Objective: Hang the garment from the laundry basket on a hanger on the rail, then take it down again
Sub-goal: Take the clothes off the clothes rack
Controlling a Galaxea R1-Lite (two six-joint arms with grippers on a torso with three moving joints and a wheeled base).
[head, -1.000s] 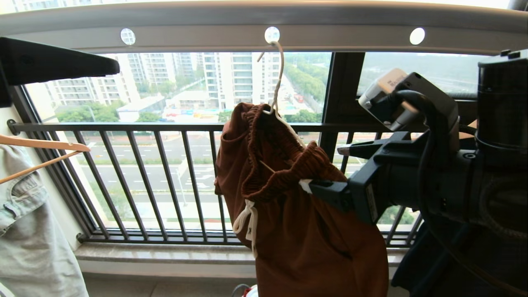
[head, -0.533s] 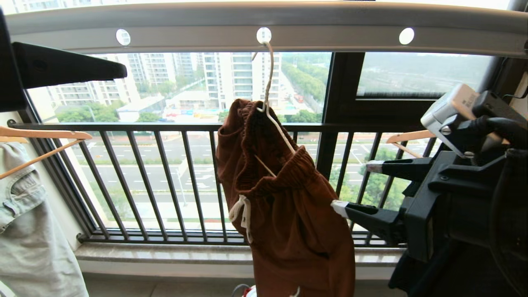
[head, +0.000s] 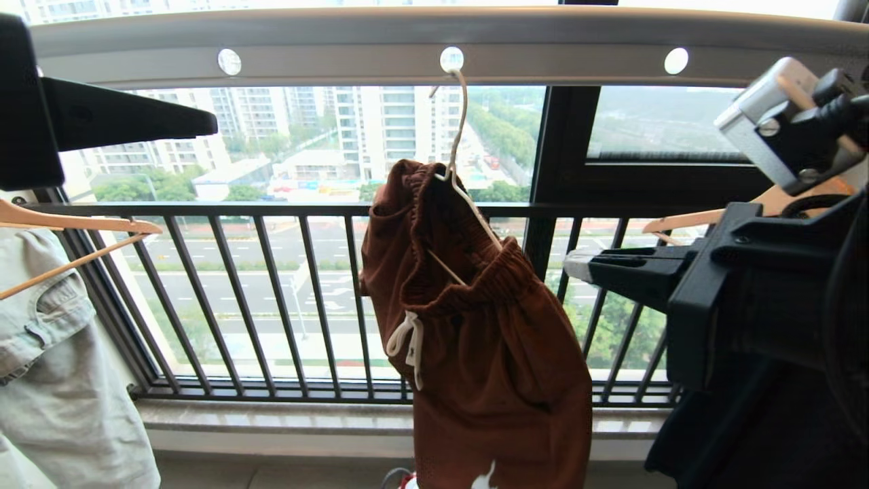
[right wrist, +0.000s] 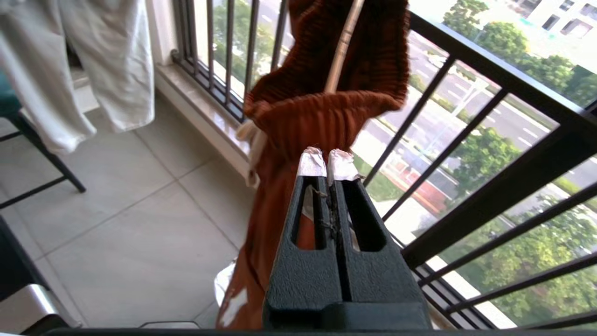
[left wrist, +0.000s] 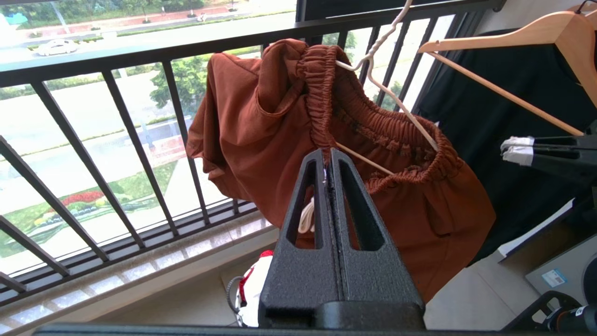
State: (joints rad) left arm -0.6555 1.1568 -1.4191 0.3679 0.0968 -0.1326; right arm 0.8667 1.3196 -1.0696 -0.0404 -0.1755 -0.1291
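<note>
right gripper (head: 577, 261) released shorts (head: 489, 353), withdrawn, fingers together

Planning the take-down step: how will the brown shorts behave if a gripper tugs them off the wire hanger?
Probably floppy: the shorts sag in loose folds. The gathered waistband looks stretchy and may snag the hanger's notched end. The thin hanger would likely swing.

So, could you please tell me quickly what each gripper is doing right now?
Left gripper: shut, holding nothing.
Right gripper: shut, empty, clear of the shorts.

High-rise apartment balcony, black railing (head: 271, 299), drying rail (head: 339, 41), hung laundry, city below
</note>
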